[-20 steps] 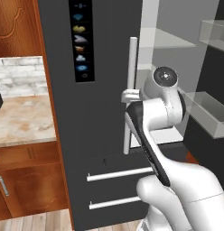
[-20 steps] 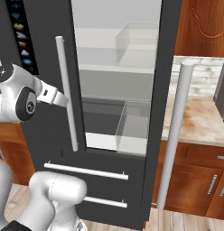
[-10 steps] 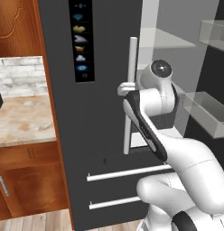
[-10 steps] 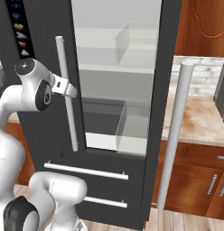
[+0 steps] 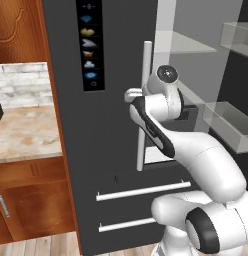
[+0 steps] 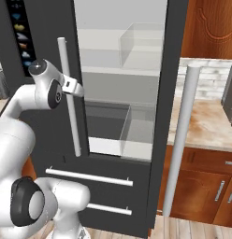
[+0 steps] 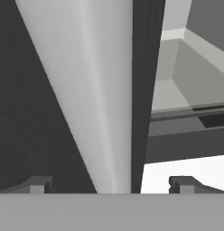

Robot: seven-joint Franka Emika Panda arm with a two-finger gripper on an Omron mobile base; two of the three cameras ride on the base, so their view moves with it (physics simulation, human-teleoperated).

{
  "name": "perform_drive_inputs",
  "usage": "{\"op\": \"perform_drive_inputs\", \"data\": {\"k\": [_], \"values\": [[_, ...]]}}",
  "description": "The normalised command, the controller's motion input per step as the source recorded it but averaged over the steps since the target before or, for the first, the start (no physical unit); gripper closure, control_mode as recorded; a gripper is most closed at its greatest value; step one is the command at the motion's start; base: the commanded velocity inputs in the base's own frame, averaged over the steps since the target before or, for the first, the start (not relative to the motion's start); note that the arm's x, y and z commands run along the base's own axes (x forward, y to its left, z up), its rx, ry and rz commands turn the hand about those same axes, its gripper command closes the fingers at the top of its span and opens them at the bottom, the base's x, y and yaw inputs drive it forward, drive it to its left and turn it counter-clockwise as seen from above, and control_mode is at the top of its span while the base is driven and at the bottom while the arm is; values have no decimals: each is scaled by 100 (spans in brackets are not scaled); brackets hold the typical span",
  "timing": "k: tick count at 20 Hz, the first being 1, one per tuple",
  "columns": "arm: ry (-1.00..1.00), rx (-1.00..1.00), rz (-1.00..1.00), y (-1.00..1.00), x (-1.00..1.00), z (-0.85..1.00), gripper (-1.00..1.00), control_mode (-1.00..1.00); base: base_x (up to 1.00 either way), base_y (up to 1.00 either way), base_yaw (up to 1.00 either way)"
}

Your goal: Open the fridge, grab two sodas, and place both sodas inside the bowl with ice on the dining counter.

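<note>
left base view: gripper (image 5: 132, 93) up against the white vertical bar handle (image 5: 144, 106) of the fridge (image 5: 111, 125), about mid-height on the bar. black icon panel (image 5: 90, 45) off to the gripper's left, slightly above. right of the gripper, white fridge interior exposed, clear shelf (image 5: 188, 44) above and clear bin (image 5: 235, 128) further right and lower. two horizontal drawer bars (image 5: 143, 191) well below the gripper. marble desk (image 5: 26, 132) with wood cabinet far left.

right base view: gripper (image 6: 76, 88) touching or just beside the same handle (image 6: 70, 98), reaching in from the left. past it to the right, open fridge (image 6: 160, 116) compartment with clear bins (image 6: 139, 133) below and right of the gripper, another bin (image 6: 143, 46) above and right. opened door's long handle (image 6: 181, 140) well right of the gripper.

hand view: fingertips (image 7: 38, 184) spread wide, one at each lower corner, handle (image 7: 93, 90) running up between them, not pinched. dark door edge (image 7: 145, 67) just right of the bar, white interior (image 7: 186, 81) beyond.
</note>
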Motion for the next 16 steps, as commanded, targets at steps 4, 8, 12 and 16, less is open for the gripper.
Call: {"op": "perform_drive_inputs", "data": {"k": [4, 8, 12, 16], "values": [[0, 0, 0, 0, 45, -13, 100, -100, 0, 0, 0], [0, 0, 0, 5, 1, -5, 100, -100, 0, 0, 0], [-2, 0, 0, 48, -50, 0, 100, -100, 0, 0, 0], [-8, -1, 2, 89, -84, -7, 100, -100, 0, 0, 0]]}}
